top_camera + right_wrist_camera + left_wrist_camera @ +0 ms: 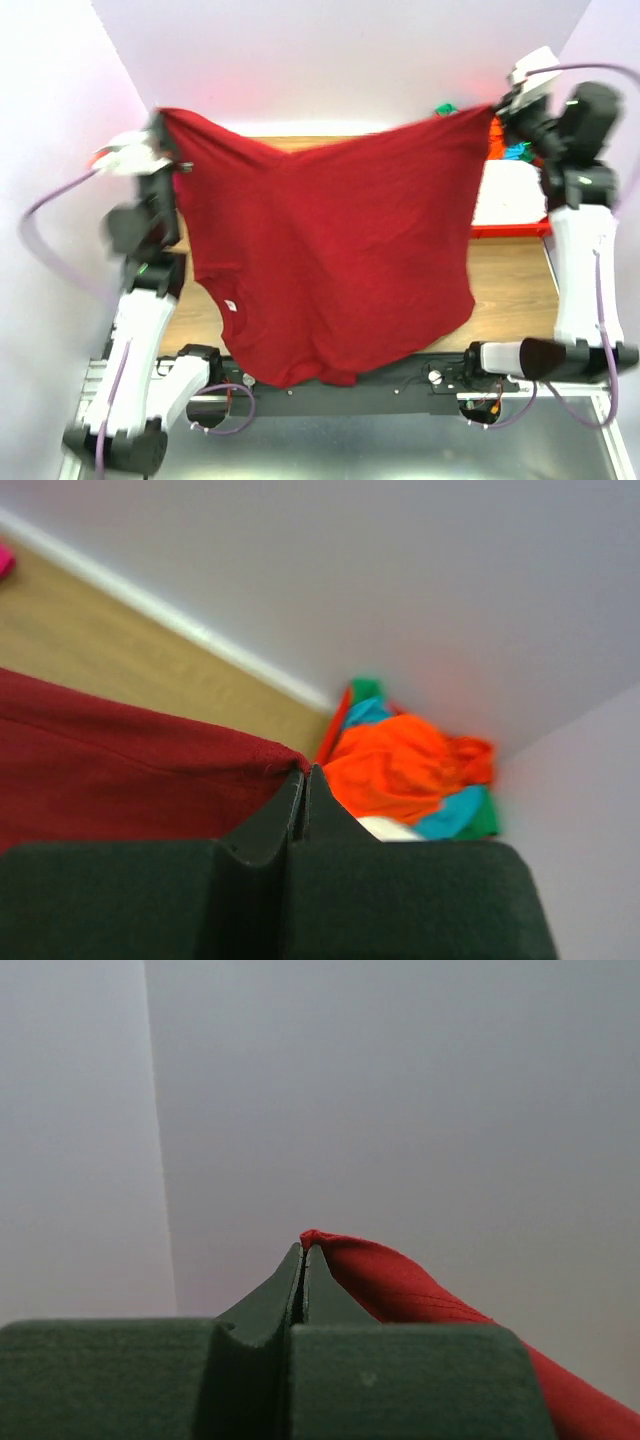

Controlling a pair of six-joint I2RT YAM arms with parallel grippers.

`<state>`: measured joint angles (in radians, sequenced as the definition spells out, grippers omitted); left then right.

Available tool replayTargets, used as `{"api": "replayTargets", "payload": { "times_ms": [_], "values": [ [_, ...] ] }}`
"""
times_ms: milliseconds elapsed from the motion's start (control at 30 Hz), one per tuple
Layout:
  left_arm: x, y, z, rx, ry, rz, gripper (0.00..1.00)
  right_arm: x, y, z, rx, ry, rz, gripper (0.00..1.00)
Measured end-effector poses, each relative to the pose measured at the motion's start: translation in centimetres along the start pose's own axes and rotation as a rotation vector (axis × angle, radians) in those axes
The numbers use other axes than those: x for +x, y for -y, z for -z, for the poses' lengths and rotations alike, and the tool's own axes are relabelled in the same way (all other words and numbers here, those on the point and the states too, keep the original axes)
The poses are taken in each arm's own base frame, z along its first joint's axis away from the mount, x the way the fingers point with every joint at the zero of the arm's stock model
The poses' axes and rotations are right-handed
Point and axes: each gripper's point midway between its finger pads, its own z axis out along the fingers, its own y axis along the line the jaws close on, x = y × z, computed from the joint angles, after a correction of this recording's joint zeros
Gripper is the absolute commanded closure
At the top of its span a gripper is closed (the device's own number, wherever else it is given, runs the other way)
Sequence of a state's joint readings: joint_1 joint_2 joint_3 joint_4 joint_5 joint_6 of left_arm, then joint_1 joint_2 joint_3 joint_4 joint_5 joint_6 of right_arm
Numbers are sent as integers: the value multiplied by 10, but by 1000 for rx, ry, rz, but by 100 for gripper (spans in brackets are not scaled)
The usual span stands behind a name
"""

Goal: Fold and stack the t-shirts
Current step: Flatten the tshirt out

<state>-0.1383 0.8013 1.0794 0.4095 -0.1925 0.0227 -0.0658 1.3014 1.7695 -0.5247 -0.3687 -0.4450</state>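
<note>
A large dark red t-shirt [330,250] hangs spread in the air above the table, stretched between my two grippers. My left gripper [165,125] is shut on its left corner; the left wrist view shows the red cloth [400,1285] pinched at the gripper's tips [305,1250]. My right gripper [497,108] is shut on the right corner; the right wrist view shows the dark red cloth [130,770] held at the gripper's tips [304,772]. The shirt's lower end droops over the table's near edge.
A red tray [510,228] stands at the back right with orange [400,765], teal, green and cream shirts piled in it. The wooden table [510,290] shows to the right of the hanging shirt. White walls close in on the left, back and right.
</note>
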Motion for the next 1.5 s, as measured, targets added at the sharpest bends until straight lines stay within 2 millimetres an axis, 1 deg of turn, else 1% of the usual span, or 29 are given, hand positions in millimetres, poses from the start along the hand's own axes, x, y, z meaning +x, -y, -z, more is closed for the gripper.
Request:
{"api": "replayTargets", "payload": {
  "times_ms": [33,67,100,133,167,200,267,300,367,400,433,467,500,567,667,733,800,867,933,1067,1167,1267,1433,1500],
  "values": [
    [43,1,-2,-7,-79,-17,100,26,-13,-13,-51,-42,-26,99],
    [89,2,-4,-11,-165,-37,100,43,-20,-22,-80,-63,-41,99],
    [118,1,-5,-13,-218,-47,100,76,-34,-38,-135,-115,-74,99],
    [156,0,-5,-17,-292,-65,100,96,-43,-47,-166,-145,-94,99],
    [197,-2,-5,-22,-373,-77,100,129,-56,-63,-210,-193,-126,99],
    [224,-4,-5,-25,-424,-84,100,152,-65,-73,-238,-226,-147,99],
    [288,-12,-1,-38,-549,-93,100,201,-85,-93,-293,-303,-190,99],
    [313,-15,-1,-37,-597,-91,100,215,-91,-99,-311,-327,-201,99],
    [363,-17,-9,-33,-675,-75,100,257,-108,-120,-351,-387,-228,99],
    [377,-17,-9,-28,-700,-65,100,274,-116,-128,-369,-414,-240,99],
    [399,-21,-10,-28,-736,-57,100,291,-123,-136,-384,-443,-252,99],
    [413,-22,-12,-25,-758,-46,100,301,-125,-142,-386,-458,-256,99],
    [424,-23,-16,-22,-775,-29,100,316,-129,-153,-387,-480,-259,99],
    [435,-27,-25,-21,-783,-16,100,334,-132,-169,-382,-506,-260,99],
    [433,-28,-43,-1,-766,3,100,350,-121,-193,-329,-520,-240,99],
    [425,-26,-60,22,-736,12,100,355,-112,-206,-293,-519,-225,99],
    [418,-23,-74,47,-710,20,100,357,-104,-213,-263,-520,-211,99],
    [413,-19,-83,71,-695,23,100,355,-98,-218,-239,-515,-202,99],
    [413,-16,-87,97,-696,23,100,351,-93,-222,-221,-506,-198,99],
    [421,-16,-82,123,-719,24,100,343,-85,-227,-197,-488,-193,99],
    [430,-17,-72,135,-748,31,100,342,-84,-228,-195,-482,-190,99],
    [438,-19,-61,143,-775,38,100,340,-86,-228,-206,-475,-193,99],
    [444,-14,-55,173,-797,57,100,340,-90,-231,-229,-463,-198,99],
    [451,-13,-53,184,-812,64,100,343,-92,-233,-236,-463,-201,99]
  ]
}}
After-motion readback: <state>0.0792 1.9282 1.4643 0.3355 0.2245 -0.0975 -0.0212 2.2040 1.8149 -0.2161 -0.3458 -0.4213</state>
